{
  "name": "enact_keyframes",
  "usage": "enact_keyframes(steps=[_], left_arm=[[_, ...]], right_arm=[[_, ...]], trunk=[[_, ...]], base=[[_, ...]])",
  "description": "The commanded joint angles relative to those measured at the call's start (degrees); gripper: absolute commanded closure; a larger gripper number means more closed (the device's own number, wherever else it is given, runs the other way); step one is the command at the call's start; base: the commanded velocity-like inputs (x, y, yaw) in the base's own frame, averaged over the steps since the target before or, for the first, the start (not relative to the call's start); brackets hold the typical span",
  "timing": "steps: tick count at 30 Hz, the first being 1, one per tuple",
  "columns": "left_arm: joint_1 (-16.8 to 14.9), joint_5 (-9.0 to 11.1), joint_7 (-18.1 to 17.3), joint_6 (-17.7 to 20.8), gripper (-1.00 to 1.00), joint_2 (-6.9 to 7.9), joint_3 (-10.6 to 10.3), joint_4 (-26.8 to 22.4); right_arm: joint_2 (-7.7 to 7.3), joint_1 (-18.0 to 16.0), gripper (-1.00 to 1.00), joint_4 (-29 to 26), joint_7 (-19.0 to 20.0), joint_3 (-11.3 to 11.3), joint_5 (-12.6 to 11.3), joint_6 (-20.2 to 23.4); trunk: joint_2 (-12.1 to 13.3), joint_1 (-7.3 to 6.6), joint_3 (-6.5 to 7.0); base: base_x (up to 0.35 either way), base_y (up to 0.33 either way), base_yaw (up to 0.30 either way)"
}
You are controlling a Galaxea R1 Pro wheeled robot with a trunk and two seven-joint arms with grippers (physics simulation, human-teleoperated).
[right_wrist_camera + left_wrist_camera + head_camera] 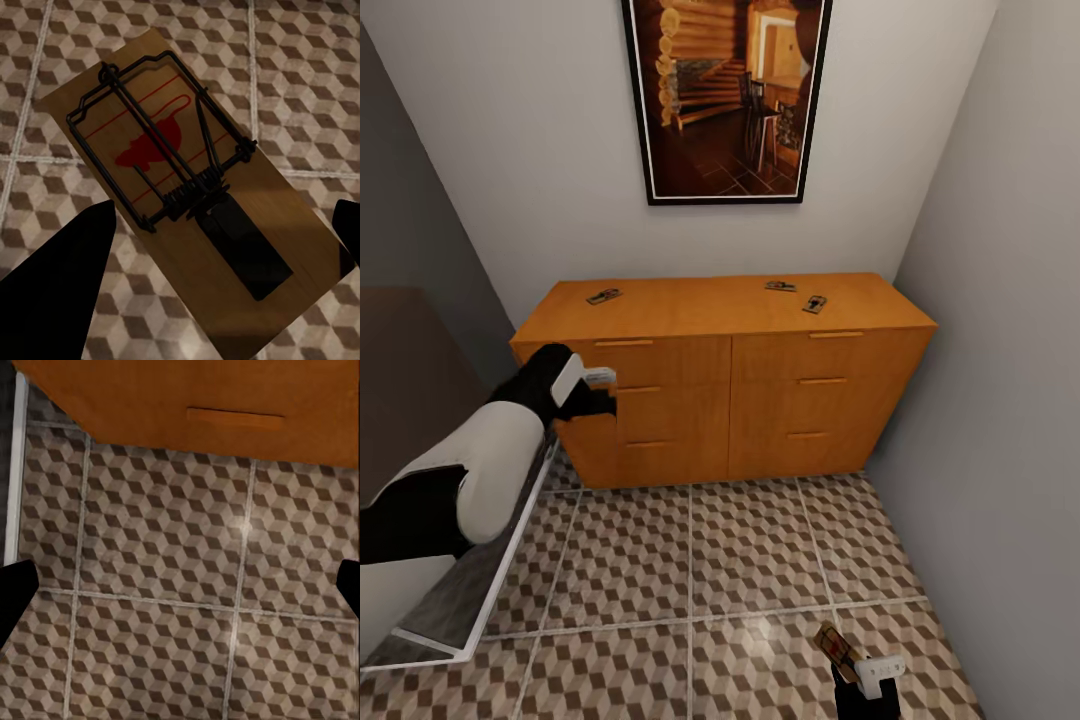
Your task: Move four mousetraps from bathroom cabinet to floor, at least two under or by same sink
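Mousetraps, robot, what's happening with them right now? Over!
Right gripper over a mousetrap above the floor, grip unclear. Left gripper open. Three mousetraps on cabinet.

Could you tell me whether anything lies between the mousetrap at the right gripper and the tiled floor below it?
Nothing visible does. In the right wrist view the mousetrap sits over bare floor tiles, with the jaws set wide to either side. In the head view, the right gripper is low over open floor.

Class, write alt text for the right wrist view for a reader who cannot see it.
A tan wooden mousetrap with a black wire spring and a red mark lies between the right claw's two dark fingers, above the cube-patterned bathroom floor.
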Motion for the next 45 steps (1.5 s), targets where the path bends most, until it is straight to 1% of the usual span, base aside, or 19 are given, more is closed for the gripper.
enact_keyframes(steps=[1, 3, 4, 8, 13, 20, 22, 25, 29, 30, 32, 33, 36, 38, 42, 43, 45], left_arm=[[-2.1, 0.2, 0.4, 0.2, -1.0, -0.03, 0.4, 1.2], [-5.7, 0.1, 0.4, 0.2, -1.0, -0.01, 0.4, 3.6], [-8.4, 0.1, 0.4, 0.2, -1.0, -0.02, 0.4, 5.1], [-10.9, 0.1, 0.4, 0.2, -1.0, -0.08, 0.4, 6.0], [-12.2, 0.1, 0.4, 0.2, -1.0, -0.05, 0.4, 6.1], [-13.1, 0.1, 0.4, 0.2, -1.0, -0.02, 0.4, 5.5], [-13.1, 0.0, 0.4, 0.2, -1.0, 0.01, 0.4, 4.1], [-13.4, 0.0, 0.4, 0.2, -1.0, -0.01, 0.4, -0.2], [-16.1, 0.1, 0.4, 0.2, -1.0, -0.18, 0.5, -1.0], [-17.8, 0.1, 0.4, 0.2, -1.0, -0.28, 0.5, -0.3], [-22.4, 0.1, 0.5, 0.2, -1.0, -0.39, 0.5, 3.5], [-23.4, 0.1, 0.5, 0.2, -1.0, -0.4, 0.5, 4.5], [-29.3, 0.1, 0.6, 0.1, -1.0, -0.46, 0.5, 10.7], [-32.3, 0.1, 0.7, 0.0, -1.0, -0.55, 0.5, 14.5], [-33.4, 0.1, 0.9, 0.1, -1.0, -0.64, 0.3, 18.5], [-33.6, 0.1, 1.0, 0.1, -1.0, -0.82, 0.2, 20.5], [-33.4, 0.1, 1.0, 0.2, -1.0, -1.37, 0.1, 22.7]], right_arm=[[-0.01, 0.0, 1.0, 0.1, 0.2, 0.4, -0.6, -0.2], [0.0, 0.0, 1.0, 0.1, 0.2, 0.4, -0.6, -0.2], [-0.03, 0.0, 1.0, 0.1, 0.2, 0.4, -0.6, -0.2], [0.01, 0.0, 1.0, 0.0, 0.2, 0.4, -0.2, -0.2], [0.01, 0.0, 1.0, 0.0, 0.2, 0.4, 0.7, -0.2], [0.01, 0.0, 1.0, 0.1, 0.2, 0.4, 0.9, -0.1], [0.01, 0.0, 1.0, 0.1, 0.2, 0.4, 1.0, -0.1], [0.01, 0.0, 1.0, 0.1, 0.2, 0.4, 1.0, -0.1], [0.01, 0.0, 1.0, 0.1, 0.2, 0.4, 1.0, -0.1], [0.01, 0.0, 1.0, 0.1, 0.2, 0.4, 1.0, -0.1], [0.01, 0.0, 1.0, 0.1, 0.2, 0.4, 1.0, -0.1], [0.01, 0.0, 1.0, 0.1, 0.2, 0.4, 1.0, -0.1], [0.01, 0.0, 1.0, 0.1, 0.2, 0.4, 1.0, -0.1], [0.01, 0.0, 1.0, 0.1, 0.2, 0.4, 1.0, -0.1], [0.01, 0.0, 1.0, 0.1, 0.2, 0.4, 1.0, -0.1], [0.01, 0.0, 1.0, 0.1, 0.2, 0.4, 1.0, -0.1], [0.01, 0.0, 1.0, 0.1, 0.2, 0.4, 1.0, -0.1]], trunk=[[0.0, 0.0, -0.06], [0.0, 0.0, -0.06], [0.0, 0.0, -0.06], [0.0, 0.0, -0.06], [0.0, 0.0, -0.06], [0.0, 0.0, -0.06], [0.0, 0.0, -0.06], [0.0, 0.0, -0.06], [0.0, 0.0, -0.06], [0.0, 0.0, -0.06], [0.0, 0.0, -0.06], [0.0, 0.0, -0.06], [0.0, 0.0, -0.06], [0.0, 0.0, -0.06], [0.0, 0.0, -0.06], [0.0, 0.0, -0.06], [0.0, 0.0, -0.06]], base=[[0.0, 0.0, 0.0], [0.0, 0.0, 0.0], [0.0, 0.0, 0.0], [0.0, 0.0, 0.0], [0.0, 0.0, 0.0], [0.0, 0.0, 0.0], [0.0, 0.0, 0.0], [0.0, 0.0, 0.0], [0.0, 0.0, 0.0], [0.0, 0.0, 0.0], [0.0, 0.0, 0.0], [0.0, 0.0, 0.0], [0.0, 0.0, 0.0], [0.0, 0.0, 0.0], [0.0, 0.0, 0.0], [0.0, 0.0, 0.0], [0.0, 0.0, 0.0]])
